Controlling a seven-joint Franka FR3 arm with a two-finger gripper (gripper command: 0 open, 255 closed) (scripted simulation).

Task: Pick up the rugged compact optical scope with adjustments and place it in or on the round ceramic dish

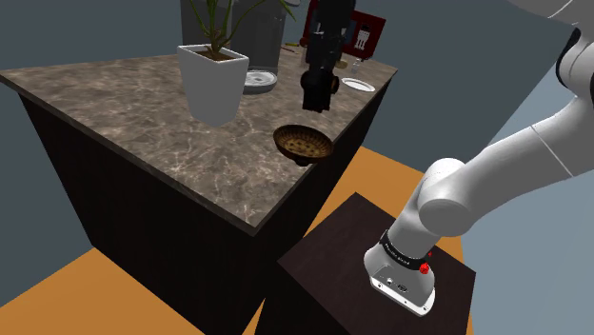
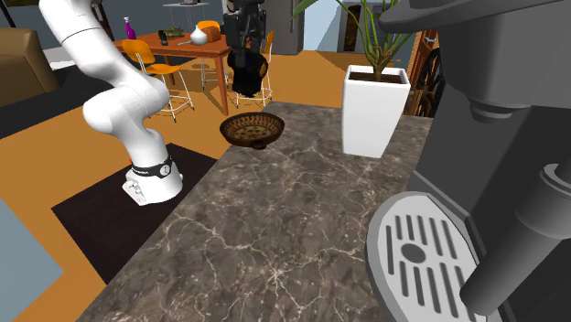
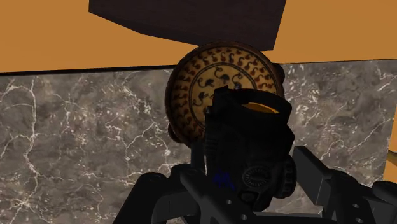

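A black compact scope (image 3: 251, 149) with knobs is clasped between the fingers of my gripper (image 3: 254, 191), which is shut on it. In the shoulder view the gripper (image 1: 321, 68) holds the scope (image 1: 319, 90) up in the air, above and a little behind a round brown patterned dish (image 1: 303, 143) standing near the counter's edge. The wrist view looks down past the scope onto the dish (image 3: 203, 86), which lies just ahead of the scope. In the second exterior view the scope (image 2: 248, 69) hangs above the dish (image 2: 253, 129).
A white planter with a green plant (image 1: 214, 81) stands on the marble counter (image 1: 171, 124). A small white plate (image 1: 359, 84) and a grey machine base (image 1: 259, 80) lie at the back. A dark coffee machine (image 2: 494, 137) looms close in the second exterior view.
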